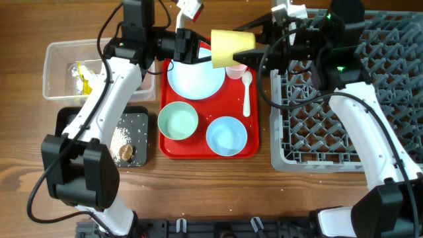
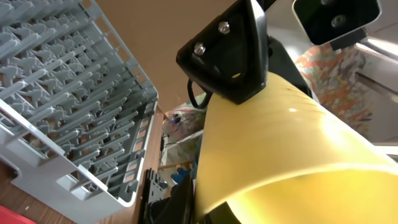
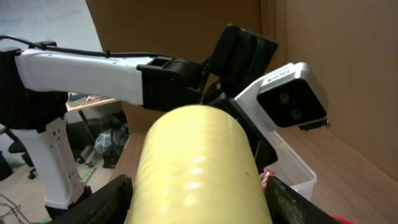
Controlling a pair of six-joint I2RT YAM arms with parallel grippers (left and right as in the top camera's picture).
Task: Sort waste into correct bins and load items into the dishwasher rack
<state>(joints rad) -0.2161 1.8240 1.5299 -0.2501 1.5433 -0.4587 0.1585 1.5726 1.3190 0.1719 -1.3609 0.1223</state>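
Now the left gripper (image 1: 208,49) pinches the rim of the pale yellow plastic cup (image 1: 231,47), held sideways above the flat red tray (image 1: 202,149). The right gripper (image 1: 250,56) straddles its base; whether it is clamped I cannot tell. The left should release only once the right grips firmly.

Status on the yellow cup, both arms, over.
Left gripper shut on yellow cup rim, cup sideways above red tray. Right gripper straddles its base, grip unconfirmed. Pink cup on tray right beneath.
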